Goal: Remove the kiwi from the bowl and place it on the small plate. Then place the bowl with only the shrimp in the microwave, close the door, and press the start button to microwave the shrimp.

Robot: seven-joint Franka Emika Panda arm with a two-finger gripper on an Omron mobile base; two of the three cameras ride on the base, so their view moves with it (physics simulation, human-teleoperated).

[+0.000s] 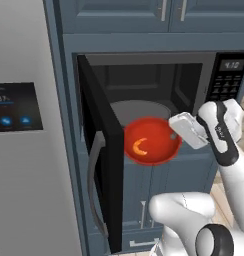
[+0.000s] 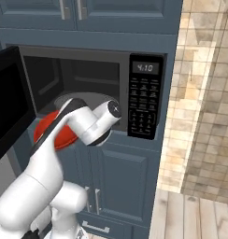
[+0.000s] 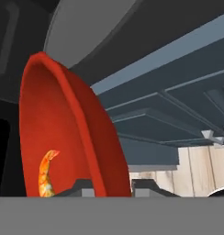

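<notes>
A glossy red bowl (image 1: 151, 142) hangs in the air just in front of the open microwave (image 1: 144, 75), level with its grey turntable (image 1: 139, 107). An orange shrimp (image 1: 139, 146) lies inside the bowl. My gripper (image 1: 175, 134) is shut on the bowl's right rim. In the hand view the bowl (image 3: 58, 128) stands on edge, with the shrimp (image 3: 46, 174) low inside it and my gripper (image 3: 107, 188) pinching the rim. The black door (image 1: 101, 150) swings out wide to the left. From the right base view my arm covers most of the bowl (image 2: 45, 125). The kiwi and the small plate are out of view.
A grey appliance with a blue-lit screen (image 1: 16, 107) stands left of the door. The keypad (image 2: 144, 102) sits at the microwave's right side. Blue-grey cabinet doors (image 1: 144, 200) are below the opening. A tiled wall (image 2: 204, 93) and wooden floor (image 2: 200, 214) lie to the right.
</notes>
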